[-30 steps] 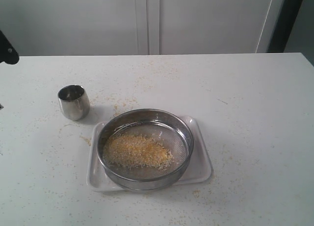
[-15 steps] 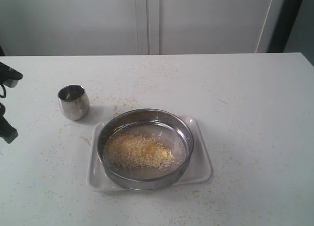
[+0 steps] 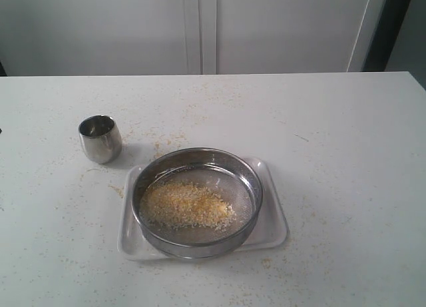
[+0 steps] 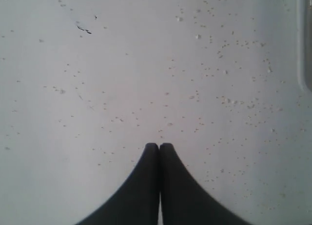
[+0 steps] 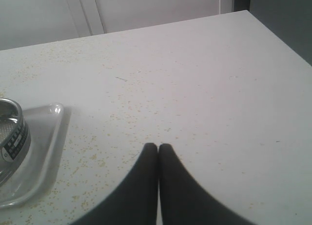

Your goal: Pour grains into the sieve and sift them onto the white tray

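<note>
The round steel sieve (image 3: 197,202) rests on the white tray (image 3: 269,222) near the table's front middle. A heap of yellow and pale grains (image 3: 186,206) lies on its mesh. Neither arm shows in the exterior view. My left gripper (image 4: 159,146) is shut and empty over bare table speckled with stray grains. My right gripper (image 5: 158,147) is also shut and empty, over the table to the right of the tray. The right wrist view catches the tray's corner (image 5: 46,132) and part of the sieve's wall (image 5: 12,137).
A small steel cup (image 3: 100,138) stands upright to the left of the tray, behind its corner. Stray grains (image 3: 166,142) are scattered over the white table around cup and tray. White cabinet doors (image 3: 200,27) stand behind the table's back edge.
The dark left arm at the exterior view's left edge has drawn out of view. Sieve, tray, cup and grains have not moved.
</note>
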Available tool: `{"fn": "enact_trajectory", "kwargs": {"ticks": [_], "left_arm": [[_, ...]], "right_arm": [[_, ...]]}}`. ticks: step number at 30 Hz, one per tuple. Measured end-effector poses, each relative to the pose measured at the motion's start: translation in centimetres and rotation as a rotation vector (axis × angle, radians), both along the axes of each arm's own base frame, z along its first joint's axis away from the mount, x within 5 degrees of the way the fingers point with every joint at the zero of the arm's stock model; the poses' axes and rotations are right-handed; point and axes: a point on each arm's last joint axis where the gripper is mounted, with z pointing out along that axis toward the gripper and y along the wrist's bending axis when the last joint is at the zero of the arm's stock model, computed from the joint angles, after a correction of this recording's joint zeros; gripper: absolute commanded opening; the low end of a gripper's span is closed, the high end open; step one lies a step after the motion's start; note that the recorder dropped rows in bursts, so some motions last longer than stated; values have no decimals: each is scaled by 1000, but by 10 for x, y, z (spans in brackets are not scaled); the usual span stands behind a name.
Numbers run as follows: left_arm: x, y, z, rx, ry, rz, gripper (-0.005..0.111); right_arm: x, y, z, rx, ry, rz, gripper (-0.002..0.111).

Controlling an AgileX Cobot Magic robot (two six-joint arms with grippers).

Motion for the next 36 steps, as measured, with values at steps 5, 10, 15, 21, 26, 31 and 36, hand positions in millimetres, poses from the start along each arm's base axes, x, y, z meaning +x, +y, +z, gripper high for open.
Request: {"fn": "enact_trajectory", "kwargs": {"ticks": [5,10,15,21,26,31,36], "left_arm": [[-12,8,18,-8,-80,39,0],[-41,6,36,-11,-171,44,0],[-70,5,43,-11,-264,54,0],[-94,3,33,-13,-302,61,0],[-110,3,21,-12,-301,64,0],[-123,1,10,-23,-319,73,0],[-131,-1,9,-45,-367,82,0]], "right_arm": [[0,0,0,0,0,0,0],[0,0,0,0,0,0,0],[0,0,0,0,0,0,0],[0,0,0,0,0,0,0],[0,0,0,0,0,0,0],[0,0,0,0,0,0,0],[0,0,0,0,0,0,0]]}}
